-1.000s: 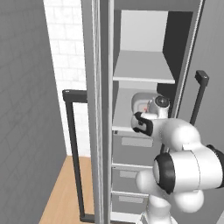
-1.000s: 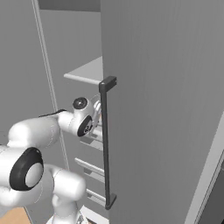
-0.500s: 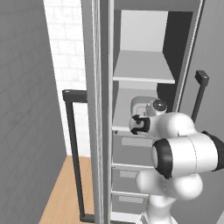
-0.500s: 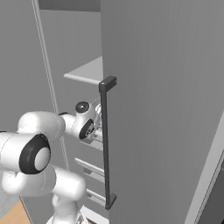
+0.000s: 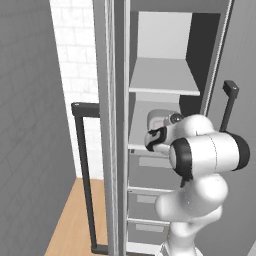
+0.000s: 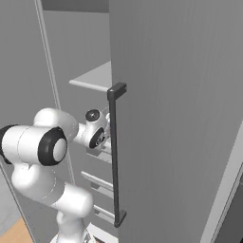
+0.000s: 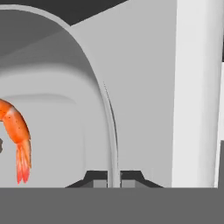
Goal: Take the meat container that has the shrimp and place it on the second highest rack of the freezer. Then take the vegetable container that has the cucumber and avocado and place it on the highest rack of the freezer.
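- The meat container (image 7: 65,109) sits inside the freezer (image 5: 165,75), on the lower of the two open shelves — the shrimp (image 7: 17,131) lies in it.
- The gripper (image 7: 113,178) is pinching the container's rim.
- The highest rack (image 5: 162,75) is above it.

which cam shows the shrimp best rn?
Hand view: the shrimp sits large and orange at the left edge, inside the meat container. In the left base view the arm covers most of that container, so no shrimp is discernible; the right base view offers nothing useful.
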You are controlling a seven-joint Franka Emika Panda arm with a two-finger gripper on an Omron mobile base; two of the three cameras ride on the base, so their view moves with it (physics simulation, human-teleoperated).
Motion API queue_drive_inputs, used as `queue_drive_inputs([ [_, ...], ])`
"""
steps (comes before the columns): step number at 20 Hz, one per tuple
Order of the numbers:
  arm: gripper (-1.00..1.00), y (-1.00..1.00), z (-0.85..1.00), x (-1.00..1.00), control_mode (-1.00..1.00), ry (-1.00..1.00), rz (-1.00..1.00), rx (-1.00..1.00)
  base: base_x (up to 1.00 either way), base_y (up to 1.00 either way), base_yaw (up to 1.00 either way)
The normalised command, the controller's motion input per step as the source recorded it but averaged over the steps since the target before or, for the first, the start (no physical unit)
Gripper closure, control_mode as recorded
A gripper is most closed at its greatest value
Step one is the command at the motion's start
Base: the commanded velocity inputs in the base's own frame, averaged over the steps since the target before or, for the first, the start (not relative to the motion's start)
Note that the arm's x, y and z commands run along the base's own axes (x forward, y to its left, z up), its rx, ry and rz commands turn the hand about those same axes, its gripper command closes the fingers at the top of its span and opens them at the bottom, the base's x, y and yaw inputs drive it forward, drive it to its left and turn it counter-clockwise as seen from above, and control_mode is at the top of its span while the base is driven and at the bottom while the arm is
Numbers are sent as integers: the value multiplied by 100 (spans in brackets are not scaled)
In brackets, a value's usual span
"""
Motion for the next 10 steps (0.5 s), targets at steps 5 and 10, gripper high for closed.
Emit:
queue_drive_inputs([
  [5, 100, 0, -10, 40, -100, 0, 0, 0, 0, 0, 0],
  [10, 100, 0, -11, 43, -100, 0, 0, 0, 0, 0, 0],
])
